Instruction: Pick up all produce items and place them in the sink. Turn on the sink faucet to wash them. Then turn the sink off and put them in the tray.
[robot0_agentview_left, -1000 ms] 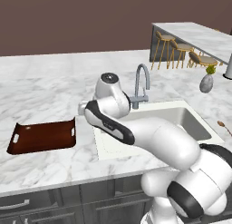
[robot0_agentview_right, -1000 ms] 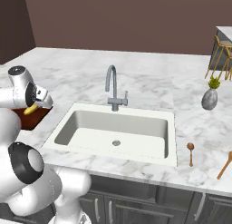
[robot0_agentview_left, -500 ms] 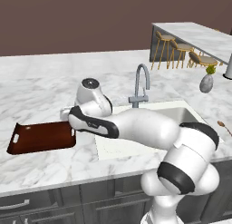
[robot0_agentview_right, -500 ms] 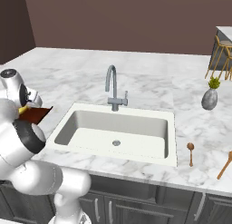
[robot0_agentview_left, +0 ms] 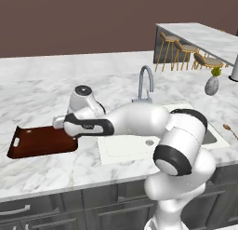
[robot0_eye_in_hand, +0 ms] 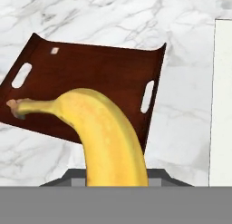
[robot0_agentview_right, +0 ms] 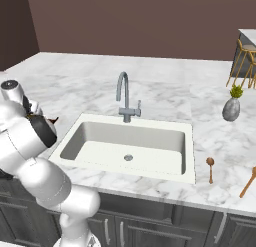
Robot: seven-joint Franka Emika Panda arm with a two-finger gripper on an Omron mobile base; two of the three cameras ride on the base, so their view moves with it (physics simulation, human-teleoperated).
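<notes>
Banana (robot0_eye_in_hand: 106, 137), clamped in the robot's gripper (robot0_eye_in_hand: 115, 173), hangs above the near edge of the wooden tray (robot0_eye_in_hand: 90, 78) left of the sink (robot0_agentview_right: 131, 147). The final step, it appears: moving further over the tray, lowering and letting go.

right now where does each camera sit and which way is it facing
Left base view: behind the arm's left, looking forward and down over the counter; the white arm reaches left from the lower right toward the tray, with the sink faucet behind.
Right base view: behind the arm's right, facing the sink; the arm fills the lower left.
Hand view: on the hand, looking down along the held banana at the tray.
Shared: both base views show the sink and faucet; left base and hand views share the tray.
</notes>
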